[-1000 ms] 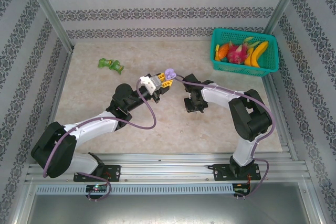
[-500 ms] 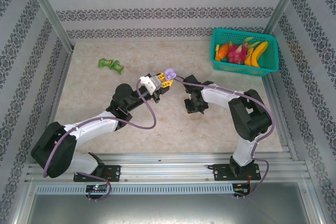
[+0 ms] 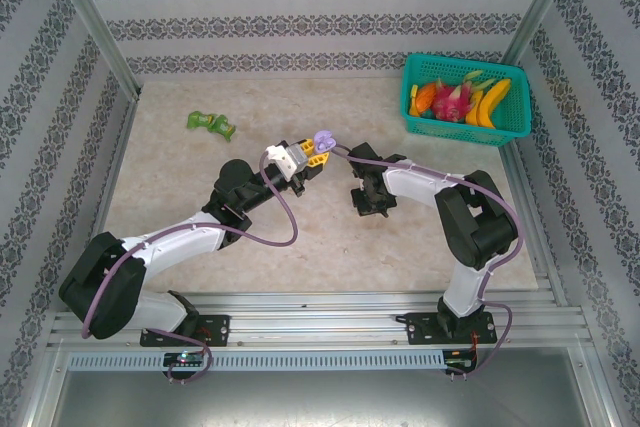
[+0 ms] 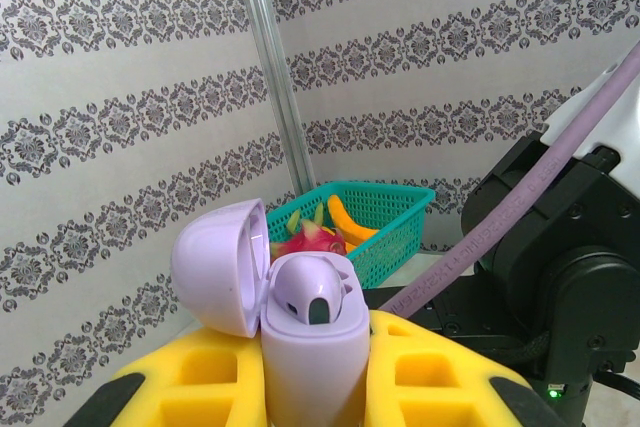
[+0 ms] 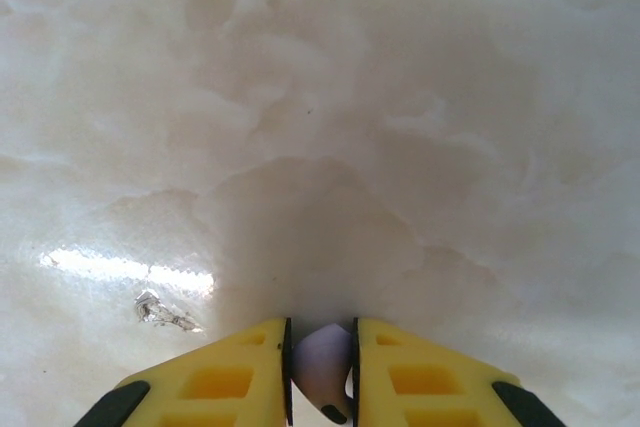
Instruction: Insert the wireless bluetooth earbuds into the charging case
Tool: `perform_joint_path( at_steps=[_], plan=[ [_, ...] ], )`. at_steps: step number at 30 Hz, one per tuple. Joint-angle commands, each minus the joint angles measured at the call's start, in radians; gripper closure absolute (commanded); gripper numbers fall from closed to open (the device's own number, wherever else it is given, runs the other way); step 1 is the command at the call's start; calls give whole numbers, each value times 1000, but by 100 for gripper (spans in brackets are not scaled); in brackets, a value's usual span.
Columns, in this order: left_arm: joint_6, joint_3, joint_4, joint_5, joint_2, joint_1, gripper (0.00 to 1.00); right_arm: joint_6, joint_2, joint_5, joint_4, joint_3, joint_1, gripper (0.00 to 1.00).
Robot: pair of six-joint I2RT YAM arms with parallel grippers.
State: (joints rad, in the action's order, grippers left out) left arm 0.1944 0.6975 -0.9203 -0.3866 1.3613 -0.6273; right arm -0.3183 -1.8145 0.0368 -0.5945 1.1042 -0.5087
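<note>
Visible count: 1 basket [image 3: 466,128], 1 charging case [image 4: 310,347], 2 earbuds [image 5: 322,372], 1 green item [image 3: 211,124], 2 grippers.
Basket is teal. The fruit in it overlaps too much for a total, but 1 dragon fruit [image 3: 455,99] and at least 1 banana [image 3: 494,100] are clear. The single lilac charging case, lid open, sits left of the basket. The two pale earbuds with dark tips are left of the basket and nearer. The single green item is far left of the basket. Left gripper [image 3: 312,155] and right gripper [image 3: 366,203] are both left of the basket.
</note>
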Motion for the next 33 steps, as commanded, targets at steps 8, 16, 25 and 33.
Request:
perform_joint_path(
  at_steps=[8, 16, 25, 33],
  plan=[
    [5, 11, -9, 3, -24, -11, 100, -51, 126, 9, 1, -38, -12, 82],
    [8, 15, -2, 3, -29, -10, 100, -93, 283, 3, 7, -68, 9, 83],
    [13, 11, 3, 4, -24, -10, 100, -131, 432, -26, 8, -65, 48, 85],
    [10, -16, -4, 9, 14, -11, 100, -149, 496, -57, -4, 9, 67, 85]
  ],
)
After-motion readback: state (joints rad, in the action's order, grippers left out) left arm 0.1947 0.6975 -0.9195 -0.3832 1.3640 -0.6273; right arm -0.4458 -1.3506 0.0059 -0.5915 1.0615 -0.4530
